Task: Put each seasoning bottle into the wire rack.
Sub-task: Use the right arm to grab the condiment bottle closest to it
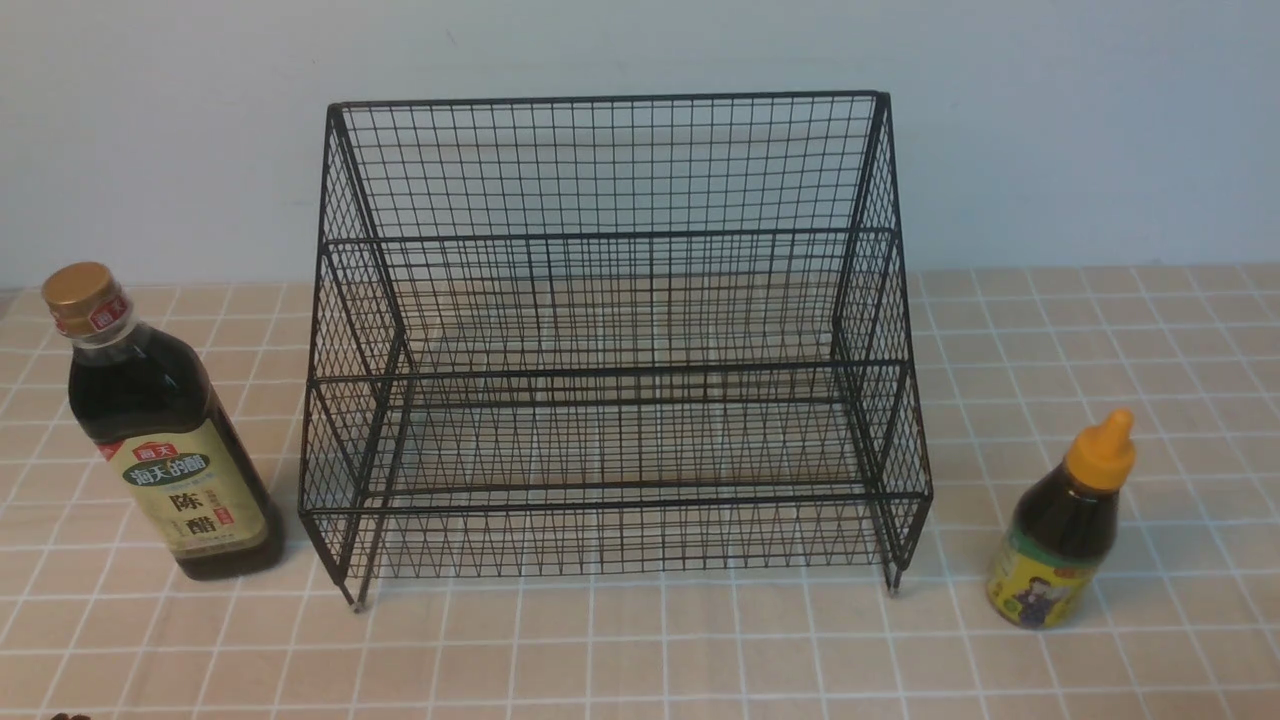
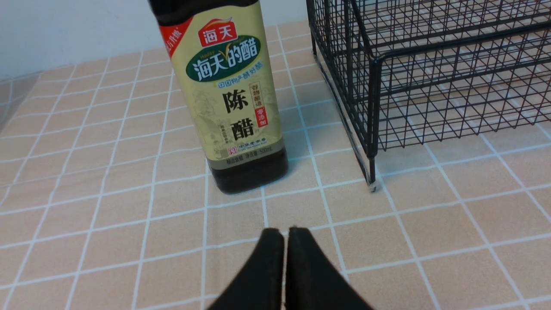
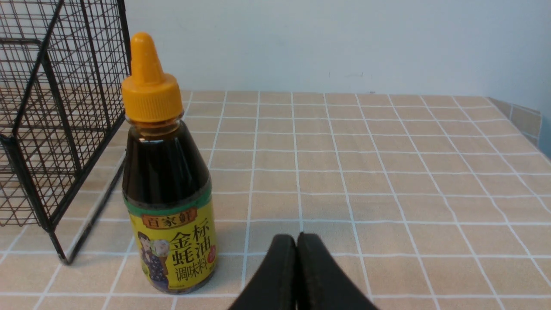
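Starting arrangement, 2 arms and 2 bottles. The left hand (image 2: 284, 234) has its 2 fingers pressed together and pinches nothing. It hangs low over the tabletop (image 1: 640, 660). The tall bottle (image 2: 232, 99) stands directly ahead of it, apart from the fingertips, with its label facing the hand. The right hand (image 3: 296, 241) is likewise pressed together and holds nothing. The short bottle (image 3: 168, 193) stands ahead of it and a little to one side, close to the fingertips but not touching them.

Both bottles are upright, so their long axes are vertical. In the front view the tall bottle is just beside the left front corner of the wire rack (image 1: 610, 370). The short bottle is near the rack's right front foot, with a clear gap between them. Neither bottle is in the rack, and neither hand appears in the front view.

Judged from this layout, the left arm is nearer the tall bottle and the right arm nearer the short one. Each approach would run forward along the tabletop, square to the bottle's vertical axis. Each hand would first have to spread its fingers wider than the bottle body. The bottle must then rise above the rack's low front rail and travel inward to a tier. The task is at its outset.
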`<state>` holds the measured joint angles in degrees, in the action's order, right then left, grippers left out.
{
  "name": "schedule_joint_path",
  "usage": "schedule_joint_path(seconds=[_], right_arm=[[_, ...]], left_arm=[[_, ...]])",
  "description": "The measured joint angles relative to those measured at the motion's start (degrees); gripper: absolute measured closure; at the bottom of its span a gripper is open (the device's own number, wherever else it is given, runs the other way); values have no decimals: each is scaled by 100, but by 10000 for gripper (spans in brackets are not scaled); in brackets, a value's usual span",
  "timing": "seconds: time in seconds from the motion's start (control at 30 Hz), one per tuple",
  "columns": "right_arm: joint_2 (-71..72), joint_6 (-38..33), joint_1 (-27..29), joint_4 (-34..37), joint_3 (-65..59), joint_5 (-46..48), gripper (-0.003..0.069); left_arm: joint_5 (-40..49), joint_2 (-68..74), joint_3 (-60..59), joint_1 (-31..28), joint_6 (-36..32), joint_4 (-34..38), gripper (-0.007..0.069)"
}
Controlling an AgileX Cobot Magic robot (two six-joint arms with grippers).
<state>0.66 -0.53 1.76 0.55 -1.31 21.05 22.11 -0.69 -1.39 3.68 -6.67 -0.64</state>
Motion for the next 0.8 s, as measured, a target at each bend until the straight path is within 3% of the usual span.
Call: schedule_joint_path(seconds=[0.1,0.37,0.8], right_arm=[[0,97,0,381,-22,-275,673],[0,648,0,2420,-28,-2168,673],[0,339,0,3020,115,-2501,673]], left_arm=[[0,0,0,0,0,0,631],[0,0,0,0,0,0,631],[0,0,0,0,0,0,631]])
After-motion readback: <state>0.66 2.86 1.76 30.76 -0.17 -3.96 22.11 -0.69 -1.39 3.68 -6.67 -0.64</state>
